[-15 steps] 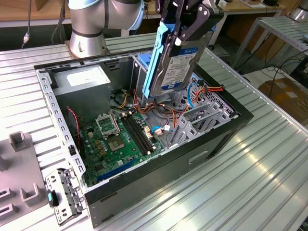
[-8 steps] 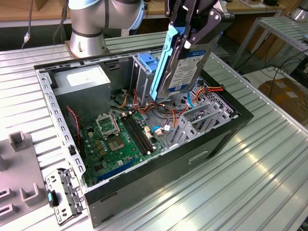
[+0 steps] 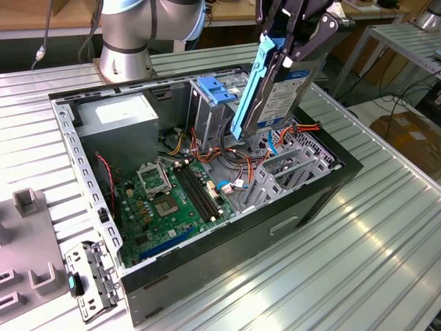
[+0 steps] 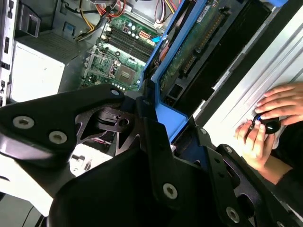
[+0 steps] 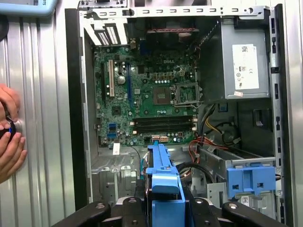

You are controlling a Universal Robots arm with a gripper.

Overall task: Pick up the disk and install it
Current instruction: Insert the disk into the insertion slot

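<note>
Exterior view: gripper [image 3: 296, 48] clamped on the disk [image 3: 284, 96], which hangs tilted just beneath it, above the open computer case [image 3: 227, 241]. Motherboard [image 3: 169, 200] lies lower. First wrist view: a person's hand [image 5: 10, 142] rests outside the case.

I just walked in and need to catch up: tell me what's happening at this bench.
The arm's black gripper is shut on the flat silver hard drive with blue side rails, holding it tilted on edge above the open black computer case. It hangs over the grey metal drive bay at the exterior view's right, not yet seated. The green motherboard and grey power-supply box are untouched. A person's hands rest on the ribbed metal table beside the case.
</note>
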